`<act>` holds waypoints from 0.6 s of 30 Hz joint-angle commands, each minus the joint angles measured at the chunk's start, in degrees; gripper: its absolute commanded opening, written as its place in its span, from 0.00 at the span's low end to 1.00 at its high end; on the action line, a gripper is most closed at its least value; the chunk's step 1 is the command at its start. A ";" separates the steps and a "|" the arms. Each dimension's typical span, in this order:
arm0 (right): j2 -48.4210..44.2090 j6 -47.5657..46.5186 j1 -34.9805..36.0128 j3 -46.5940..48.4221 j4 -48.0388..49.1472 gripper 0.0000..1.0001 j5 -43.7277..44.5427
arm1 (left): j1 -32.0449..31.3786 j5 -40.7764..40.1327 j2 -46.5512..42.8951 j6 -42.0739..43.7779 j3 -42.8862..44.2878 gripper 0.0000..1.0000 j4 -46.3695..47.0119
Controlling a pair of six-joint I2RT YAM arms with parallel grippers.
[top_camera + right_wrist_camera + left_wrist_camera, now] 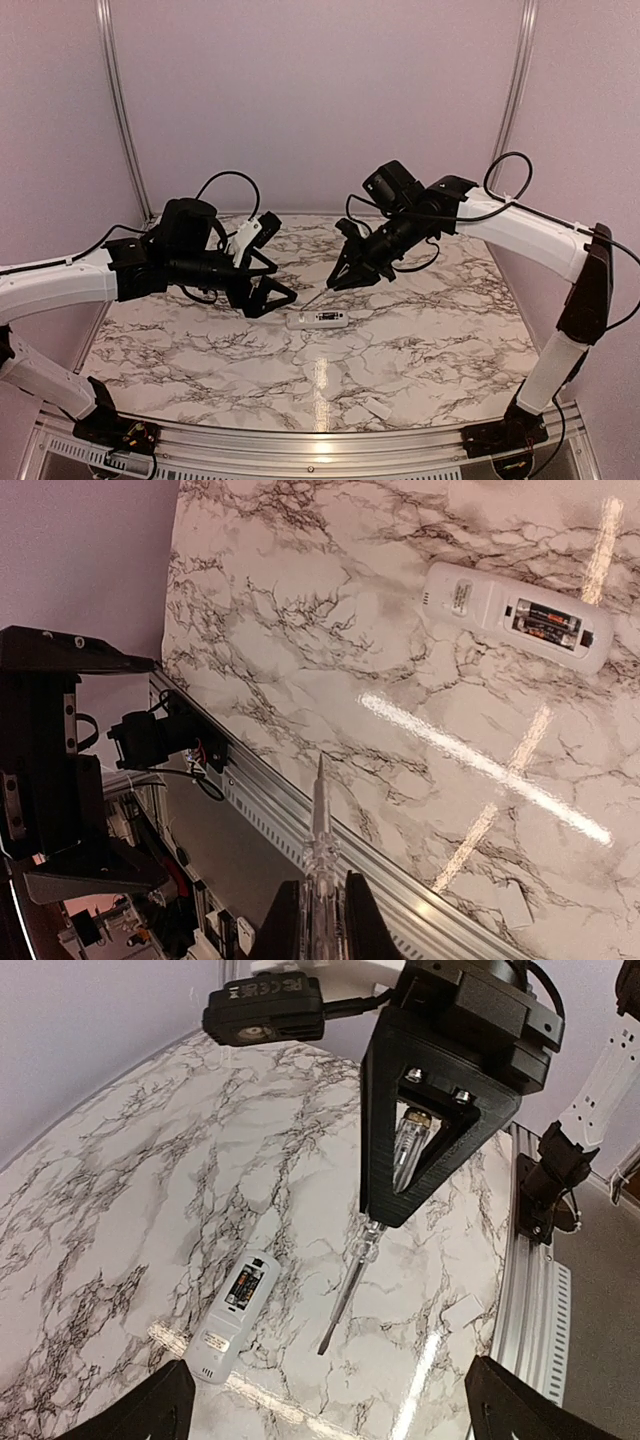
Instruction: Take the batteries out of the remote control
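Batteries [545,622] sat in the remote control [468,598], so unloading remained. My left gripper [272,298] gaped; right gripper [342,272] clamped the screwdriver [345,1290].

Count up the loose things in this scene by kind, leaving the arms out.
remote control: 1
batteries, in the remote's open bay: 2
screwdriver: 1
small white cover: 1
Total: 5

No legible text, remote control [232,1317] sticker print too small, batteries [245,1285] markings blurred, black camera housing [265,1012] marks unclear
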 commanded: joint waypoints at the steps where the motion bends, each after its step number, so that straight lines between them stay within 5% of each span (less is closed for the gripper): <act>1: -2.43 -0.09 0.25 0.28 -0.29 0.00 8.50 | 0.19 -13.14 -4.66 -6.55 -5.44 0.99 6.26; 7: -1.43 -3.65 0.25 1.02 -2.50 0.00 13.81 | 0.26 -24.07 -9.96 -17.21 -12.11 0.99 11.64; 18: -8.16 -10.82 0.16 -5.27 -4.34 0.00 24.49 | 0.15 -19.74 -9.70 -41.91 -16.18 0.96 9.37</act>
